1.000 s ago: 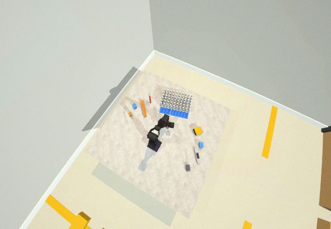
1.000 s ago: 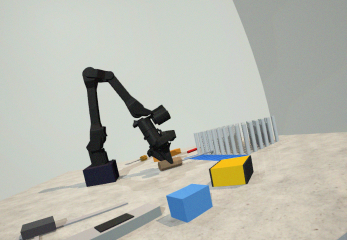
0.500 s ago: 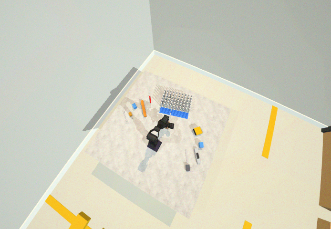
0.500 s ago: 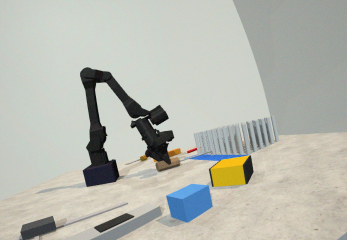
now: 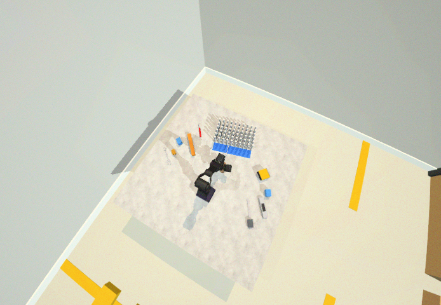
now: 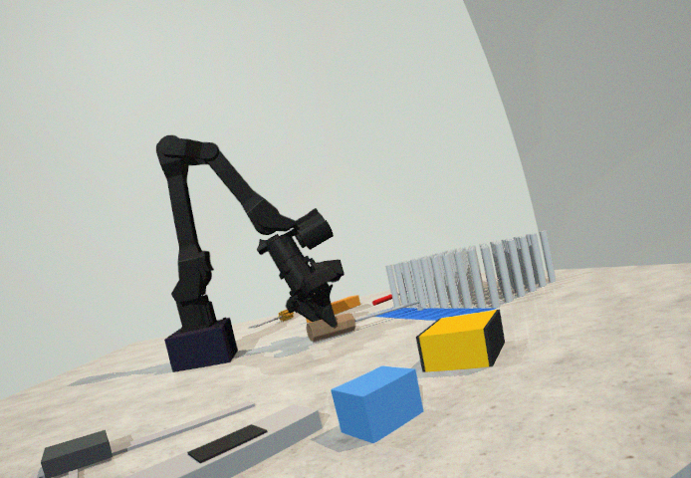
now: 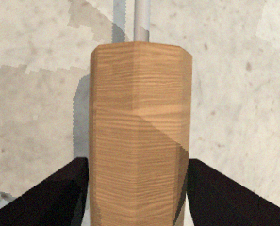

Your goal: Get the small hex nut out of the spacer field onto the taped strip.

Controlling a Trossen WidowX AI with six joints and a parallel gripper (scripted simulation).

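Observation:
My gripper (image 6: 331, 323) (image 7: 138, 169) is shut on the wooden handle (image 6: 347, 325) (image 7: 139, 99) of a tool, low over the table. The tool's thin metal rod (image 5: 227, 151) (image 7: 141, 21) points away from the hand and crosses above or on the blue taped strip (image 5: 241, 151) (image 6: 426, 314) towards the front of the spacers. The metal spacers (image 5: 234, 134) (image 6: 452, 279) stand upright in rows behind the strip. The rod's far end is too small to make out. I cannot make out the hex nut in any view.
Left of the field lie a red-handled tool (image 5: 199, 131), an orange bar (image 5: 191, 144), a blue block (image 5: 178, 141) and an orange-handled tool (image 5: 173, 152). Right are a yellow block (image 5: 263, 173) (image 6: 459, 344), a blue block (image 5: 267, 192) (image 6: 380, 405), a grey bar (image 5: 261, 203) and a dark-handled tool (image 5: 250, 223) (image 6: 76, 453).

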